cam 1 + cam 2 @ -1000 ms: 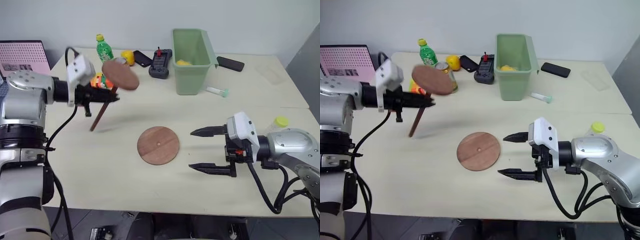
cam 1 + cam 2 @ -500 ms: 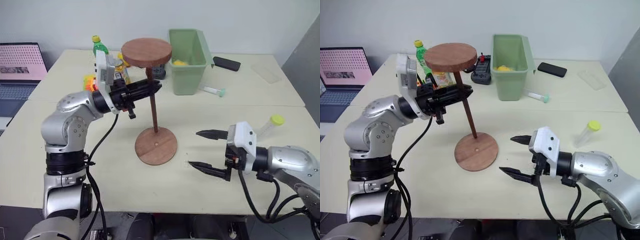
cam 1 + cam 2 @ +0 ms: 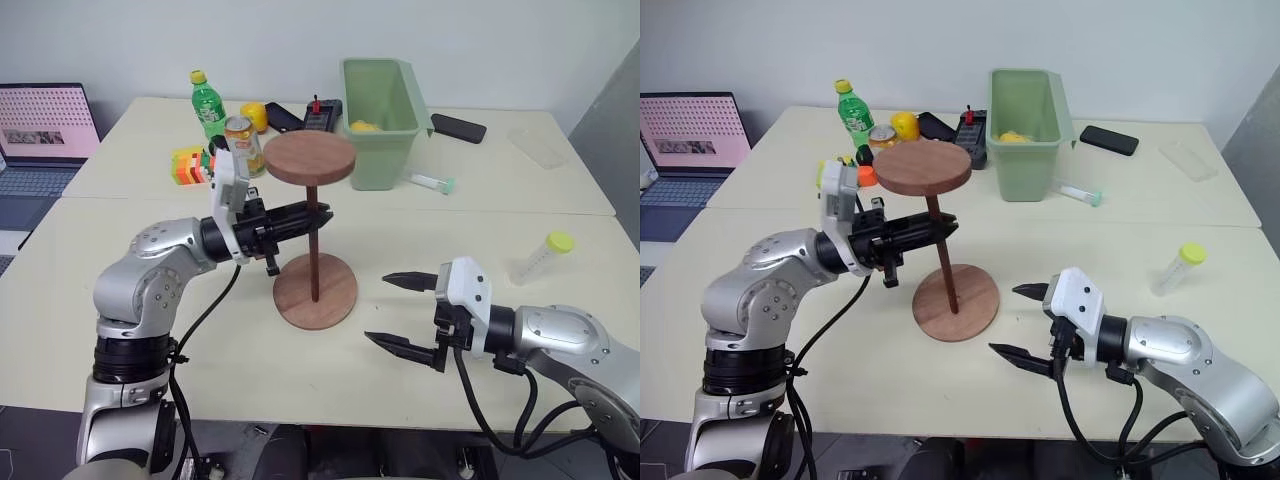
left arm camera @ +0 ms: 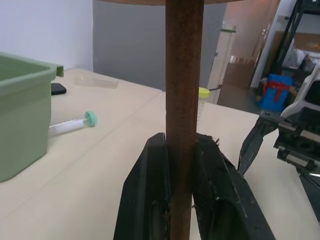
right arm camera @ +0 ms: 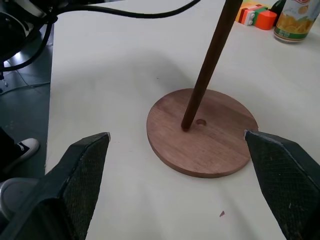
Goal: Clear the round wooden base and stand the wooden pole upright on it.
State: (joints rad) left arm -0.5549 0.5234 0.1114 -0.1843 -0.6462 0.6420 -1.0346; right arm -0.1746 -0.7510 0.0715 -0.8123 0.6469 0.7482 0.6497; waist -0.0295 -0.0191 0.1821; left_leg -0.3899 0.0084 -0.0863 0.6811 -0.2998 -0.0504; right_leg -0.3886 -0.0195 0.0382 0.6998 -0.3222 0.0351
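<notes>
**Pole held upright, tip down just beside the base's hole**

The left gripper (image 3: 322,217) has its 2 fingers (image 4: 150,200) pinching the pole (image 3: 313,240) at mid-shaft, 1 finger on each side of the rod. The gripper reaches in level from the left side of the table (image 3: 120,330). The pole stands nearly upright with its thick disc end on top. In the right wrist view its lower tip rests on the base (image 5: 210,145), just beside the small centre hole (image 5: 201,122) and not in it.

The right gripper (image 3: 404,312) has its 2 fingers spread wide and holds nothing. It hovers just right of the base, pointing toward it, apart from both base and pole.

The base lies flat near the middle of the table, with nothing on it except the pole's tip.

Farther back stand a green bin (image 3: 380,105), a green bottle (image 3: 209,100), a can (image 3: 242,143) and coloured blocks (image 3: 190,164). A capped tube (image 3: 432,182) lies just right of the bin. A yellow-capped tube (image 3: 543,254) lies on the right side, well apart from the base. A phone (image 3: 460,127) lies to the right of the bin, and a laptop (image 3: 45,120) sits off the far left edge.
</notes>
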